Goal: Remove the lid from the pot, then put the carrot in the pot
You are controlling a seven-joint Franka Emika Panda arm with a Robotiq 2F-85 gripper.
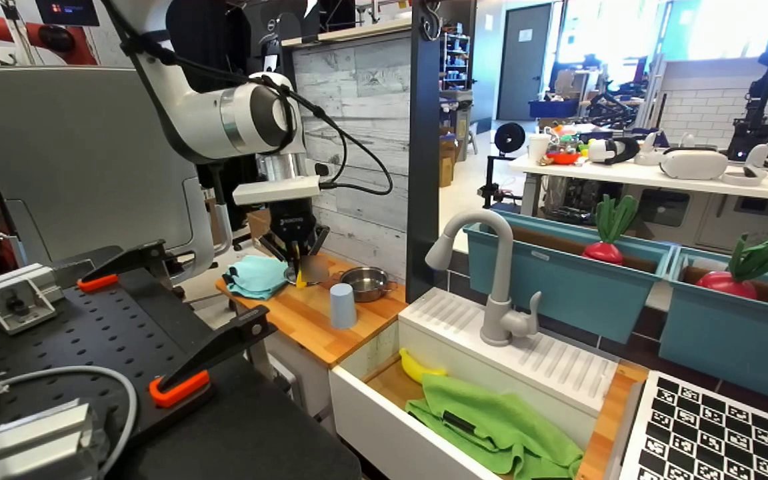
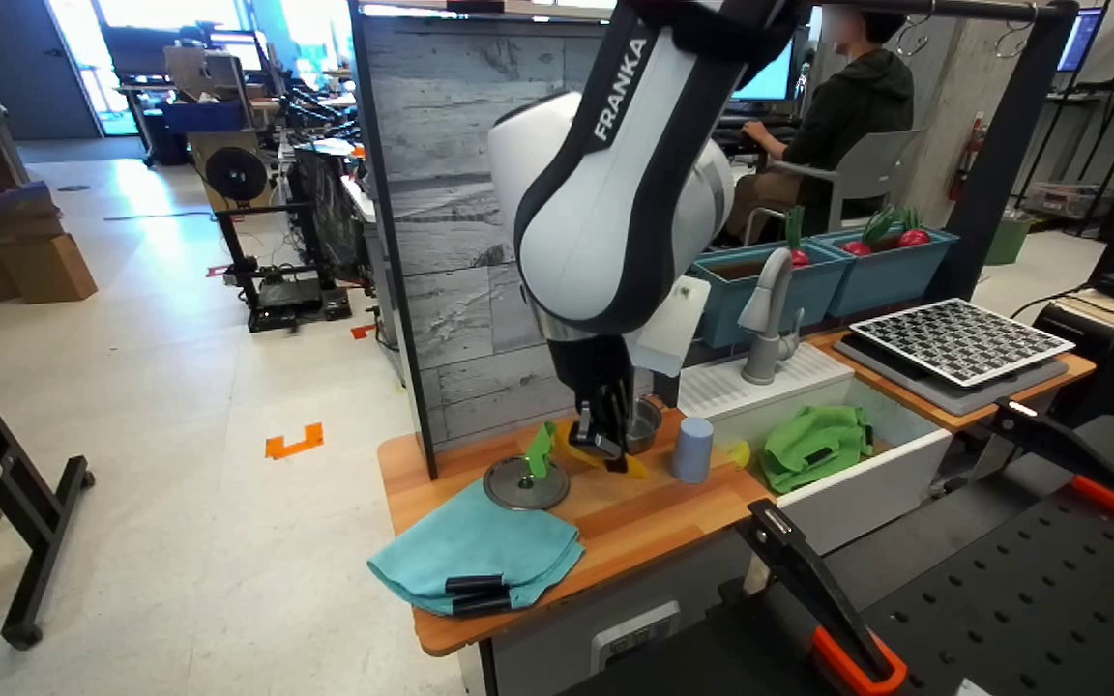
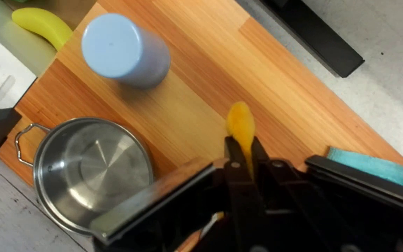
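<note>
The jaws point down beneath the bent arm (image 1: 204,123), clamped on the carrot (image 3: 240,120). From them, in an exterior view, the lid (image 2: 521,495) lies at eight o'clock; in the wrist view the pot (image 3: 93,171), bare bottom showing, stands on the tabletop (image 3: 187,108) at nine, the upturned cup (image 3: 124,50) at ten.

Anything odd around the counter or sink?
Blue cup stands upside down, closed end up. Also, a yellow banana lies in the sink, an unusual spot for food.

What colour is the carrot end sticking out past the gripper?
That end of the carrot is orange-yellow, seen best in the wrist view.
</note>
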